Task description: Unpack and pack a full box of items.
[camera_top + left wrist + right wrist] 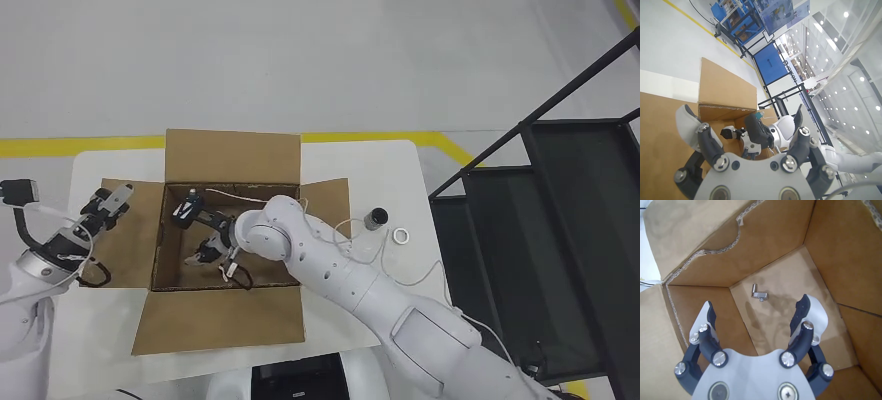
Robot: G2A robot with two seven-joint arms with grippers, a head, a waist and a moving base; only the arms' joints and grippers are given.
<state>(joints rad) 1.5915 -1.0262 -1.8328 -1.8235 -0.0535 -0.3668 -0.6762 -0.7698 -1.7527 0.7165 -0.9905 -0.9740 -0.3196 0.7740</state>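
An open cardboard box (232, 158) stands mid-table with its flaps spread. My right gripper (204, 252) is down inside it, open with nothing between its fingers. In the right wrist view a small silver metal part (759, 294) lies on the box floor (783, 279), a little beyond the open right gripper (757, 313). My left gripper (112, 198) hovers over the box's left flap (140, 235), open and holding nothing. From the left wrist view the left gripper (742, 117) faces the box (725, 87), with the right arm's gripper (728, 133) inside it.
On the white table (350, 165), to the right of the box, stand a small dark cylinder (376, 217) and a white ring (401, 237), with a thin cable (425, 270) trailing nearby. Black metal stairs (560, 220) rise beyond the table's right edge.
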